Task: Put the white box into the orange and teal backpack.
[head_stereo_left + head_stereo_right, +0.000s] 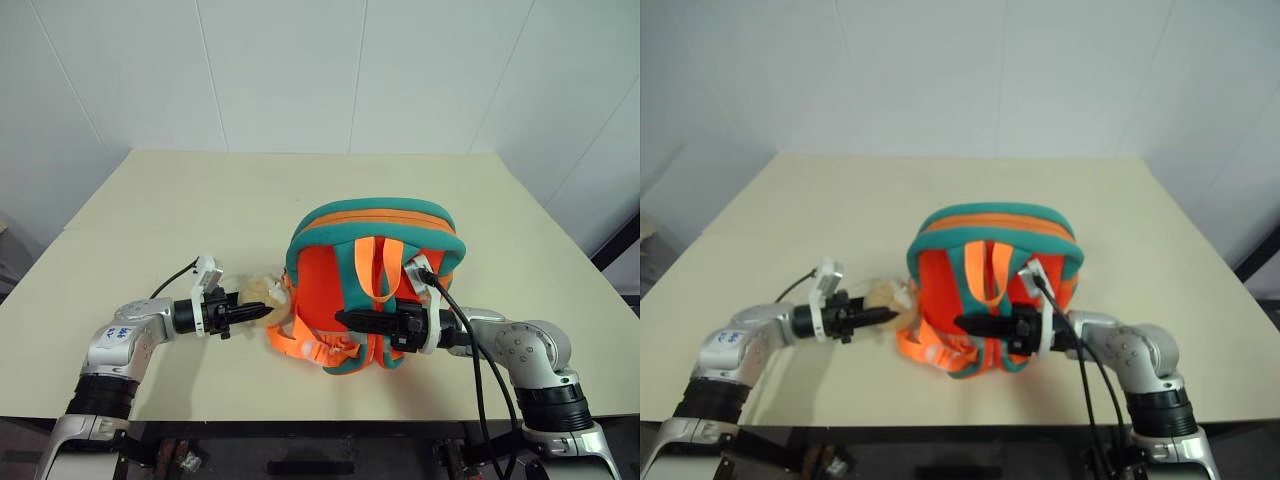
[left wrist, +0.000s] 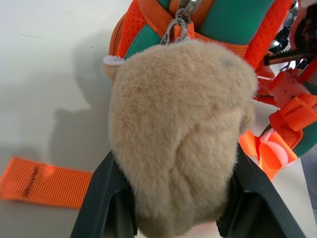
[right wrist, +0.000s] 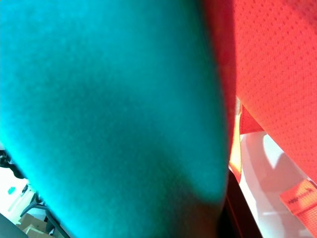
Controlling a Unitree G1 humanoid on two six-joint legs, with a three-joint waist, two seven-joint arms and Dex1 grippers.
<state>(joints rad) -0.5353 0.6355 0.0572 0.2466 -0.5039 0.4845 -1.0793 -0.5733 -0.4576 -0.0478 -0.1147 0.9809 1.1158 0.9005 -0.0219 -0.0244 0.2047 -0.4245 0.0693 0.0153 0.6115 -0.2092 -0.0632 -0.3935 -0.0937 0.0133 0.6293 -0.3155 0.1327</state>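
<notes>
The orange and teal backpack (image 1: 318, 285) stands upright near the table's front edge, straps facing me. Its tan plush charm (image 2: 183, 124) hangs at the backpack's left side, clipped to a metal ring. My left gripper (image 1: 262, 313) reaches in level from the left, and its black fingers (image 2: 106, 198) are shut on both sides of the plush charm. My right gripper (image 1: 345, 320) lies level across the backpack's lower front, shut on a teal strap (image 3: 109, 99). The white box is out of view.
The cream table (image 1: 180, 210) stretches wide to the back and both sides, with a white wall behind it. Loose orange webbing (image 2: 42, 182) lies flat on the table by the left gripper. A black cable (image 1: 478, 370) runs from my right wrist down past the front edge.
</notes>
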